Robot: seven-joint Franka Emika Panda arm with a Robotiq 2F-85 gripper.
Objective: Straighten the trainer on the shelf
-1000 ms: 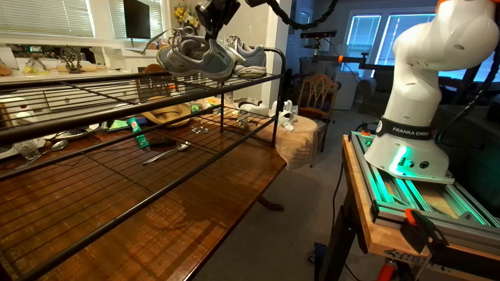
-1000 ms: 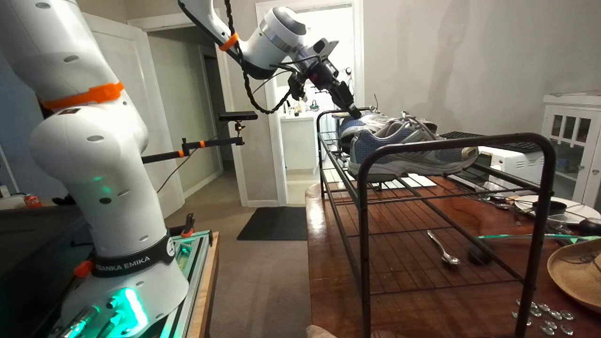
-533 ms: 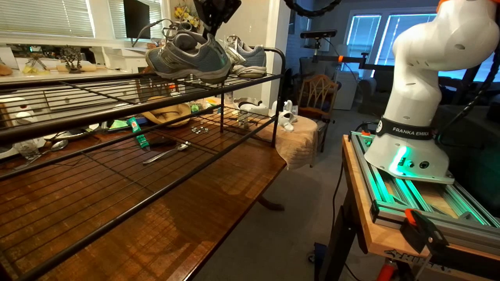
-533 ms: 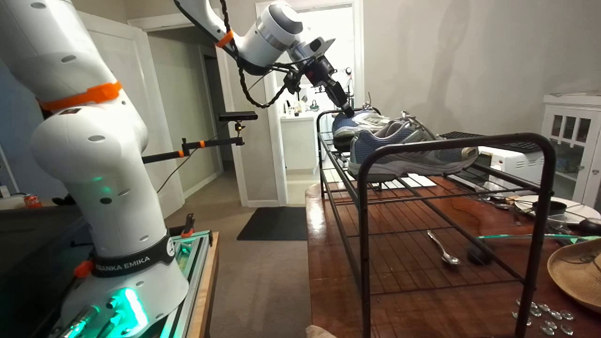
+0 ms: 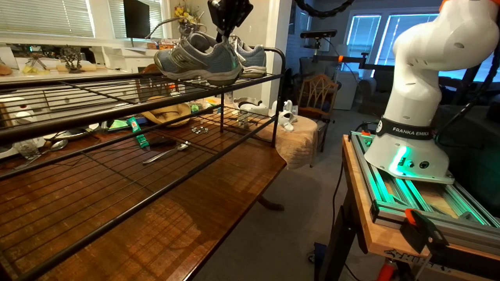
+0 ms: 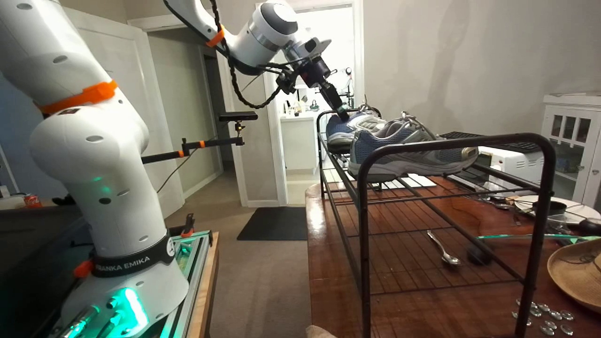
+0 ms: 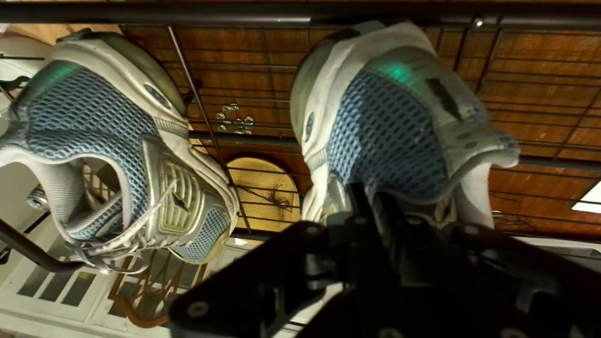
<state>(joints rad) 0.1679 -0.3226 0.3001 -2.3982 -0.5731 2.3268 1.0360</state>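
The grey-silver trainer (image 5: 218, 58) with blue mesh is at the upper tier of the black wire shelf (image 5: 78, 120). It also shows in an exterior view (image 6: 338, 129) and the wrist view (image 7: 385, 131). Its heel reaches the shelf's front tube (image 7: 235, 14); I cannot tell whether its whole sole rests on the wires. My gripper (image 7: 370, 193) is shut on the trainer's side collar, one finger outside and one inside the opening. The gripper shows at the heel end in both exterior views (image 5: 222, 39) (image 6: 345, 115). The toe is hidden behind the gripper in the wrist view.
A matching second shoe (image 7: 94, 112) stands beside the trainer near the shelf's end, also in both exterior views (image 5: 254, 58) (image 6: 389, 145). The shelf's end frame (image 6: 364, 244) rises past it. Below lie a spoon (image 6: 443, 249), a straw hat (image 6: 577, 267) and glass beads (image 7: 235, 117).
The trainer moved with the gripper toward the robot side of the tier and turned somewhat. It shifted away, then back toward the second shoe in an exterior view. The second shoe stayed still.
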